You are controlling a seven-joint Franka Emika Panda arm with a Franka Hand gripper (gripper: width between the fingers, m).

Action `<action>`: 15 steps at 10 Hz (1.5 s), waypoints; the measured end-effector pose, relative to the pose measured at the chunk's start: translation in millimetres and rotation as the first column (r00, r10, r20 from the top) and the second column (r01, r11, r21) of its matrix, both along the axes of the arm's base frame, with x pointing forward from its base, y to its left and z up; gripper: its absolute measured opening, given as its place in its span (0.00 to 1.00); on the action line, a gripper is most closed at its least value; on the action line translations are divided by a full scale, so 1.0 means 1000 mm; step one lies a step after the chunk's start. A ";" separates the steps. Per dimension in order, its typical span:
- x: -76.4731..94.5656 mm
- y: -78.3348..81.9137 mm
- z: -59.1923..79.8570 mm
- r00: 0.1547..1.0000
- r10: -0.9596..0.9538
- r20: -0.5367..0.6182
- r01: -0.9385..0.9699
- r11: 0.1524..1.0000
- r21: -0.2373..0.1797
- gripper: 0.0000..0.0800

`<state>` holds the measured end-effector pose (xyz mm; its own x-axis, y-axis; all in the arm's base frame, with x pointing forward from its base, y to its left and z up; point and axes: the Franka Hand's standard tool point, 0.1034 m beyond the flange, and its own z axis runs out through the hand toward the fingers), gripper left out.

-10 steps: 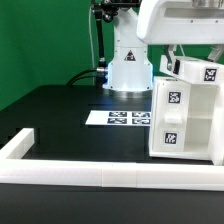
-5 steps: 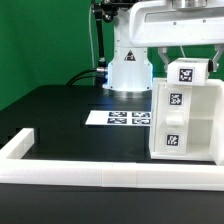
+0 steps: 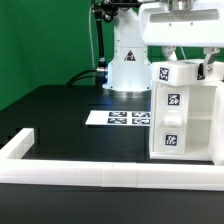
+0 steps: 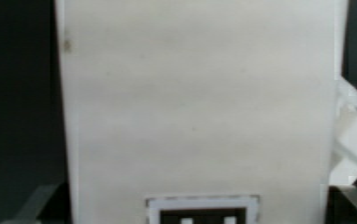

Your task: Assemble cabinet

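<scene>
The white cabinet body (image 3: 188, 125) stands upright at the exterior view's right, with square tags on its near face. A smaller white tagged cabinet block (image 3: 178, 74) sits level on top of it. My gripper (image 3: 188, 60) reaches down from above and is shut on that block, one finger on each side. In the wrist view the block's flat white face (image 4: 193, 100) fills most of the frame, with a tag (image 4: 207, 212) at its edge and the dark fingers (image 4: 43, 206) flanking it. The seam between block and body is hidden from me.
The marker board (image 3: 118, 118) lies flat on the black table left of the cabinet. A long low white rail (image 3: 90, 176) runs along the near edge and turns back at the left corner (image 3: 18, 146). The robot's white base (image 3: 128, 68) stands behind.
The held block has gone from tilted to level on top of the cabinet body, turning with my gripper in about the same place.
</scene>
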<state>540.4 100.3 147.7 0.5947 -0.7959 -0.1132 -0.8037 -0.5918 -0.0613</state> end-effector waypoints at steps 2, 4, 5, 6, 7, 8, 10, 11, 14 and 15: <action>0.002 0.000 0.000 0.978 -0.208 0.005 0.207 0.978 0.034 0.69; 0.002 0.001 0.000 0.951 -0.310 -0.012 0.310 0.950 0.033 0.69; 0.003 0.001 0.000 0.933 -0.359 -0.018 0.359 0.933 0.032 0.69; 0.004 0.000 0.000 0.903 -0.428 -0.025 0.429 0.902 0.043 0.69; 0.006 -0.001 0.000 0.839 -0.543 -0.040 0.544 0.836 0.070 0.69; 0.007 0.000 0.000 0.792 -0.609 -0.053 0.611 0.789 0.068 0.69; 0.007 0.000 0.000 0.792 -0.609 -0.051 0.611 0.789 0.069 0.69; 0.007 0.001 -0.001 0.793 -0.607 -0.052 0.609 0.790 0.068 0.69; 0.003 0.007 0.011 0.843 -0.530 -0.085 0.536 0.842 0.062 0.81; 0.004 0.008 0.022 0.869 -0.489 -0.077 0.494 0.867 0.074 0.81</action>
<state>544.3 108.6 170.1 0.1206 -0.9686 -0.2172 -0.9926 -0.1139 -0.0432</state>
